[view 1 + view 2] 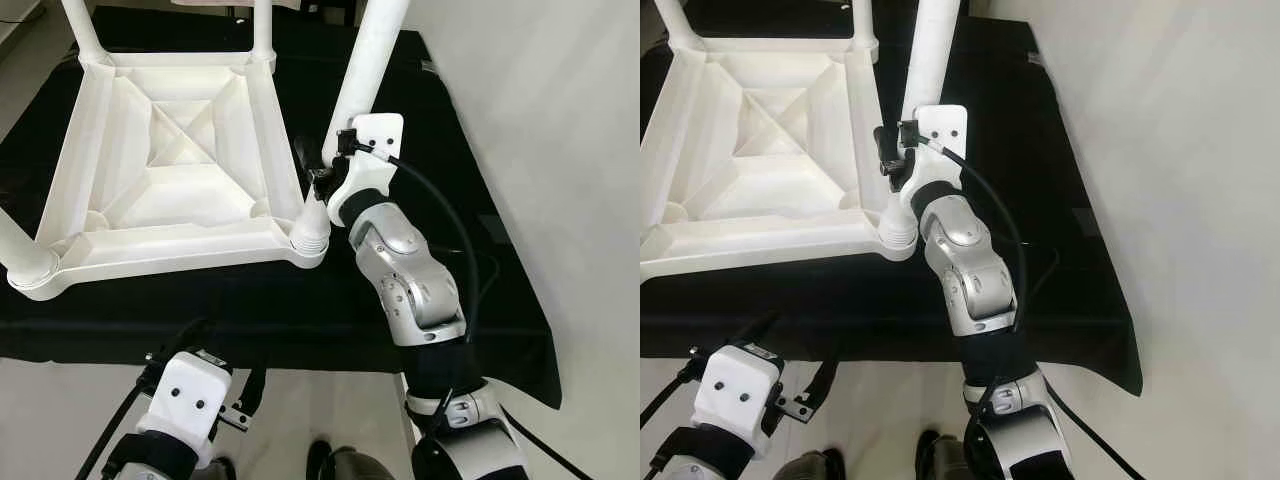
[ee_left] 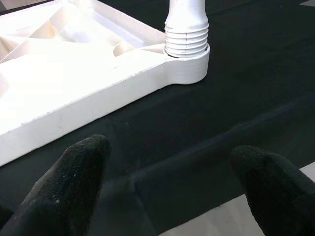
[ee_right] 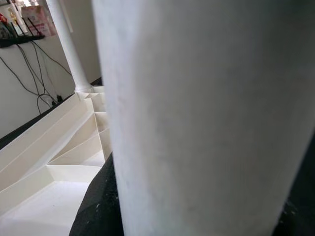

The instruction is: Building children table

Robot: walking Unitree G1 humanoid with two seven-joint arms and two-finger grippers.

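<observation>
While the upturned white table [image 1: 170, 160] lies on a black cloth [image 1: 300, 300], four legs rise from its corners; the right claw [image 1: 325, 175] grips the near-right leg [image 1: 365, 80]. By the left wrist view, the left claw [image 2: 167, 187] gapes, its two fingers [image 2: 74, 172] apart above the cloth

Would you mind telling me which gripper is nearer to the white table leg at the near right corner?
Right. The right gripper is clamped on the table leg; the left gripper hangs open off the tabletop's near edge.

Your right gripper [image 1: 322, 178] reaches toward 12 o'clock, fingers clamped; your left gripper [image 2: 172, 182] hangs low at 7 o'clock, fingers [image 2: 74, 172] apart.
</observation>
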